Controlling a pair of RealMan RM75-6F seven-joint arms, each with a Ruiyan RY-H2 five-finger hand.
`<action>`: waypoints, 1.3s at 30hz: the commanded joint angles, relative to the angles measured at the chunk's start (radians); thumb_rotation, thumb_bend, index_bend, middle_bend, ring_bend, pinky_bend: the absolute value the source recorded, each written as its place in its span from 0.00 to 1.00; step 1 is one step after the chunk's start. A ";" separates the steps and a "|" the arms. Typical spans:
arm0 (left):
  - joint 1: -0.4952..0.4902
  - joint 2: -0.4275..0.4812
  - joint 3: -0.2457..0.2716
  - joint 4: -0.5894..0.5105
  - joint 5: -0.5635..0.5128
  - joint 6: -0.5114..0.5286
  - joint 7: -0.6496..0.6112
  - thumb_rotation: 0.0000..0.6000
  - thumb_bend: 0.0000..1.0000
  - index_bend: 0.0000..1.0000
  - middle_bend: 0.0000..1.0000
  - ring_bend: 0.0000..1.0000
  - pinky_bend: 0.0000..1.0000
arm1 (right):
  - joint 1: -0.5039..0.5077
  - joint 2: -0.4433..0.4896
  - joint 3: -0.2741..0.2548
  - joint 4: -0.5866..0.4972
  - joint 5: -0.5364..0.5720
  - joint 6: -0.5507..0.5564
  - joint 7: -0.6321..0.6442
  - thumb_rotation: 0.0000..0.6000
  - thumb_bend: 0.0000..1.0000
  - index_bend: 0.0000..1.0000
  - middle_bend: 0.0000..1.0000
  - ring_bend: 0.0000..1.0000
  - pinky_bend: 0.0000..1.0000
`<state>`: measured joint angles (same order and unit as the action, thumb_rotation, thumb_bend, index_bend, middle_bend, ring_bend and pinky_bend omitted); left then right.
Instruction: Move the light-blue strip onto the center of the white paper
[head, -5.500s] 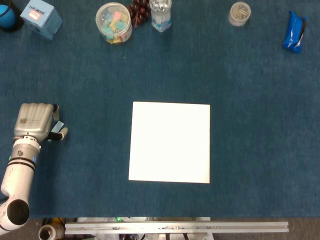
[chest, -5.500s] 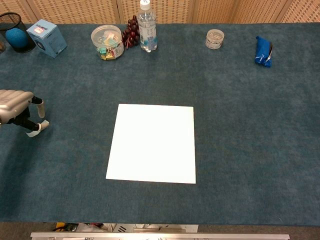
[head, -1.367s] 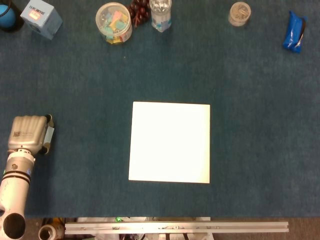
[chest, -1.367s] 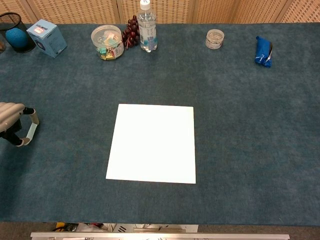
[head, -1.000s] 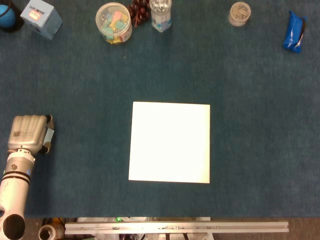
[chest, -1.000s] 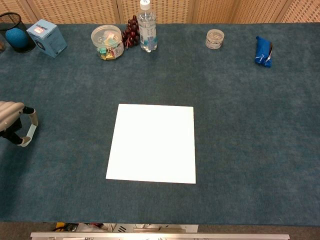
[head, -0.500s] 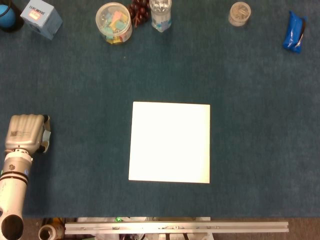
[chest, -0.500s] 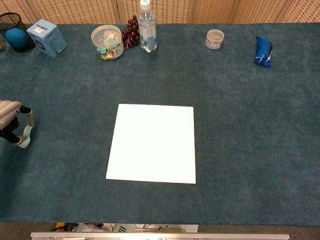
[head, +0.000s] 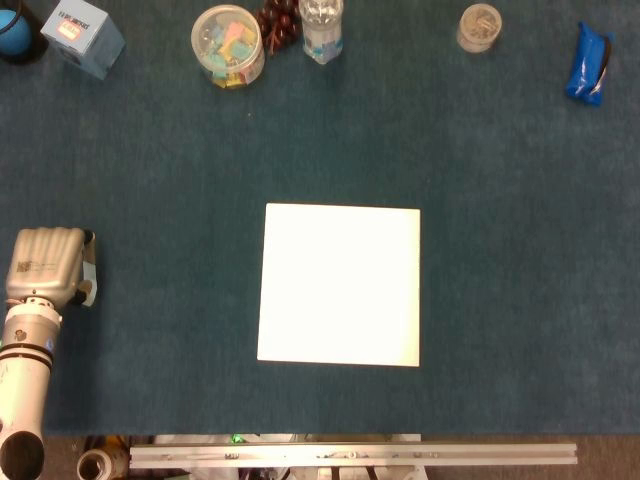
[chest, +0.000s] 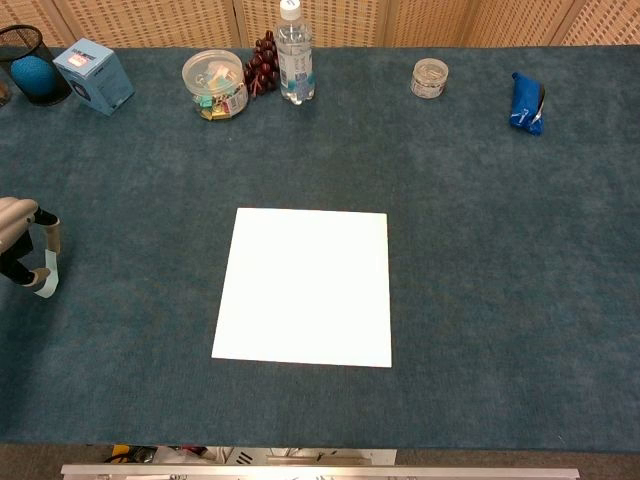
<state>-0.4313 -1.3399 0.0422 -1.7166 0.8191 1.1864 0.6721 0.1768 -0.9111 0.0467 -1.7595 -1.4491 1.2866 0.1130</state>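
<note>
chest view: left hand (chest: 18, 245) pinches light-blue strip (chest: 48, 268) upright.

Clutter along the far edge of a blue-carpeted table (chest: 480, 250)

At the upper left of the chest view a black mesh cup (chest: 22, 62) holds a blue ball (chest: 33, 71), and a light-blue box (chest: 94, 75) stands just beside it. Further right come a clear round tub (chest: 213, 83) of coloured bits, possibly clips, a dark red grape bunch (chest: 263, 62) and a clear water bottle (chest: 294, 52), close together. A small clear jar (chest: 430, 77) sits right of centre, and a blue packet (chest: 526, 102) lies at the upper right.
</note>
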 joint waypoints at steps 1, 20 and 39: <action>0.000 0.000 -0.002 0.001 0.000 0.002 0.002 1.00 0.27 0.50 0.99 1.00 1.00 | 0.000 -0.001 0.000 0.001 0.000 -0.001 0.001 1.00 0.12 0.10 0.38 0.26 0.30; 0.002 -0.020 -0.014 0.037 0.008 0.007 0.008 1.00 0.27 0.58 1.00 1.00 1.00 | -0.014 0.014 -0.001 -0.014 -0.003 0.020 0.002 1.00 0.12 0.10 0.38 0.26 0.30; -0.038 0.114 -0.030 -0.076 0.196 -0.023 -0.036 1.00 0.33 0.62 1.00 1.00 1.00 | -0.010 0.011 0.005 -0.009 -0.004 0.015 0.011 1.00 0.12 0.10 0.38 0.26 0.30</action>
<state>-0.4518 -1.2475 0.0138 -1.7682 0.9806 1.1810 0.6390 0.1665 -0.8996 0.0509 -1.7694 -1.4531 1.3022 0.1239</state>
